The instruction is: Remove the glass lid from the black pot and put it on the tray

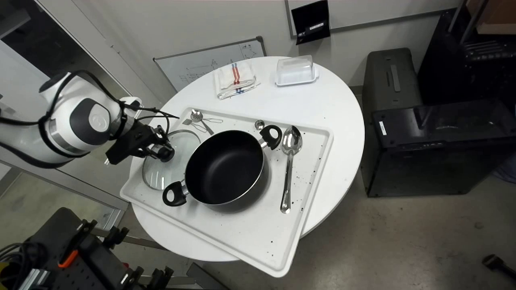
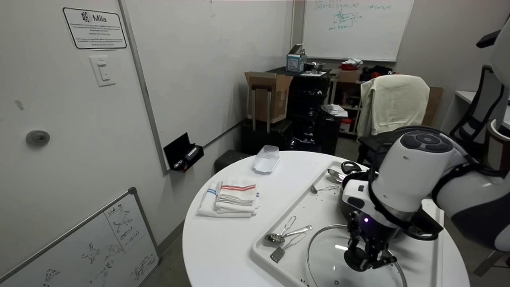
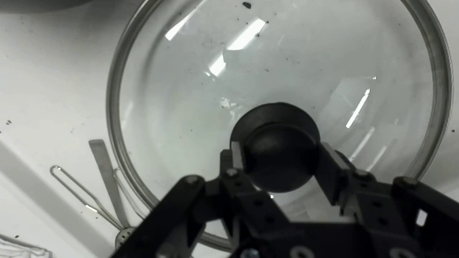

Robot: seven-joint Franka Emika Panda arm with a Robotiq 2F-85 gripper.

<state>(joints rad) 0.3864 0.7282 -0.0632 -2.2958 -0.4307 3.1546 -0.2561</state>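
**Lid (image 3: 279,71) off pot (image 1: 225,167), knob (image 3: 276,147) in my grip**

Jaws narrow, holding the knob: wrist view has my gripper's (image 3: 280,145) pads (image 3: 330,168) against both its sides. In an exterior view the lid is over the tray (image 1: 242,237), just beside the pot, whose dark inside shows. In an exterior view my arm (image 2: 410,179) hides most of the pot; frame bottom cuts the lid. Can't tell if lid touches tray.
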